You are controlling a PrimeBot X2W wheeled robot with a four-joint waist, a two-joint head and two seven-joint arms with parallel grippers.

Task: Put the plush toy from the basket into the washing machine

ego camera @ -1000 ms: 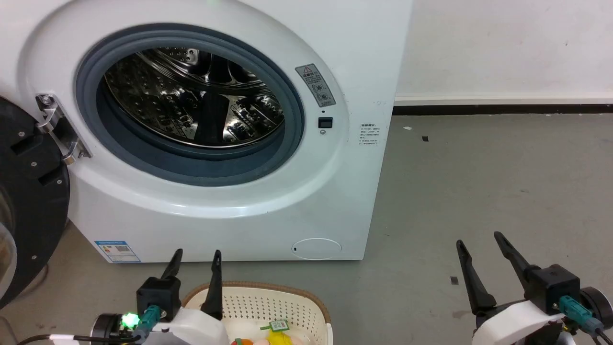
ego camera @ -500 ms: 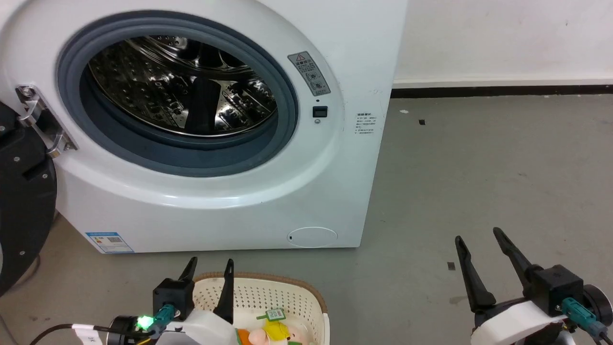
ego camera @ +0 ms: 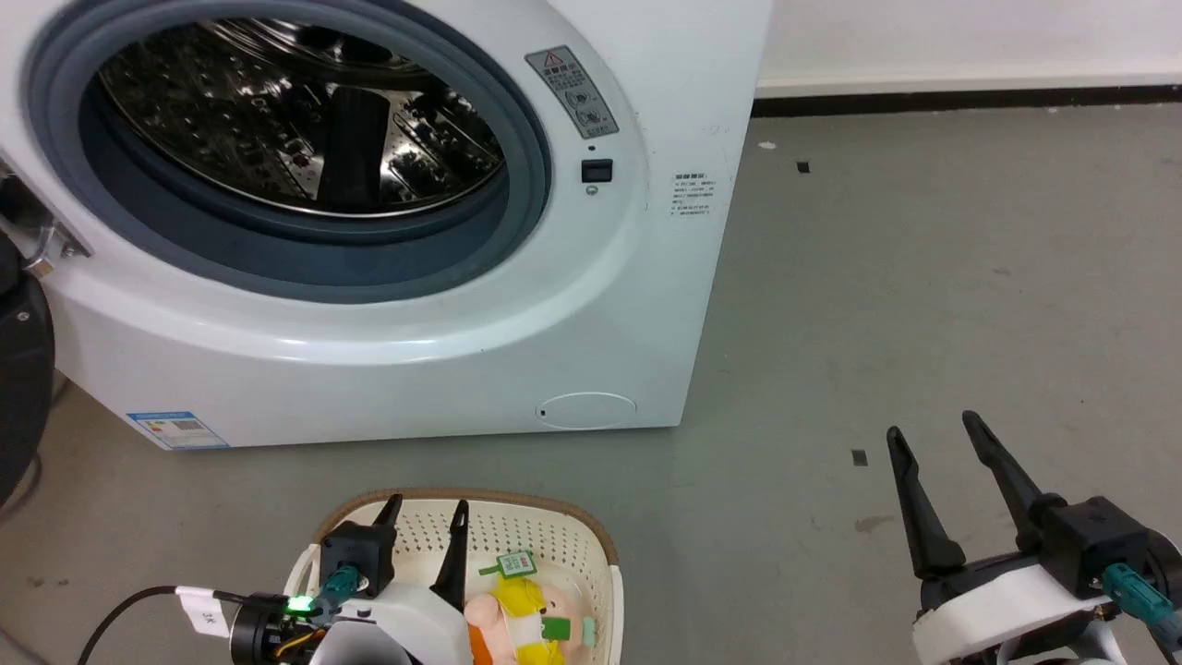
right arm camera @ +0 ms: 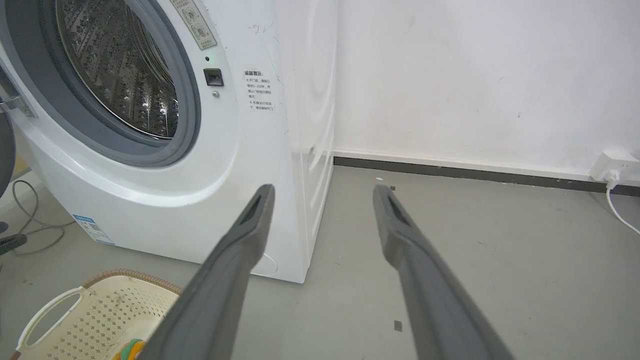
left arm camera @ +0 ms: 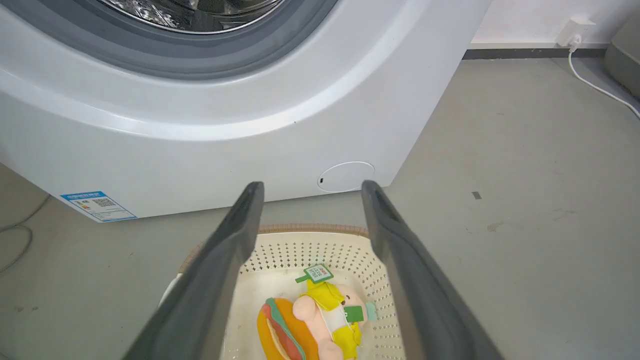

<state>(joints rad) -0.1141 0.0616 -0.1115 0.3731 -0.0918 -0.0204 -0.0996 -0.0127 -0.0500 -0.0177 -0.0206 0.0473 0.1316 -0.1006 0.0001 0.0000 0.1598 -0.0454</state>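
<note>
Step in hand: approach to the pick, in my judgement. The plush toy (left arm camera: 320, 320) is not yet grasped, and the visible part of the drum (ego camera: 277, 120) holds no toy.
Plush toy, location: lying on the bottom of the basket (left arm camera: 310, 228), the doll and the hot-dog cushion side by side.
Basket, location: on the floor (ego camera: 923, 277), near the front of the washing machine (ego camera: 416, 369) but not touching it.
Washing machine: porthole open; the door (ego camera: 18, 369) is swung out at the left edge of the head view.
Left gripper (left arm camera: 311, 185): fingers spread and empty, held above the basket. In the left wrist view the toy lies between the fingers, lower down, with no contact.
Right gripper (ego camera: 932, 425): fingers spread and empty, over bare floor, well apart from the basket.
Next move, requirement: the left gripper likely needs to tip down, clear the basket wall, straddle the doll's body or the cushion, then close. The soft stuffing should give, so a deep bite is advisable.
Count: plush toy, one (doll and cushion joined); basket, one; washing machine, one; grippers, two; green tags on the toy, two visible.
</note>
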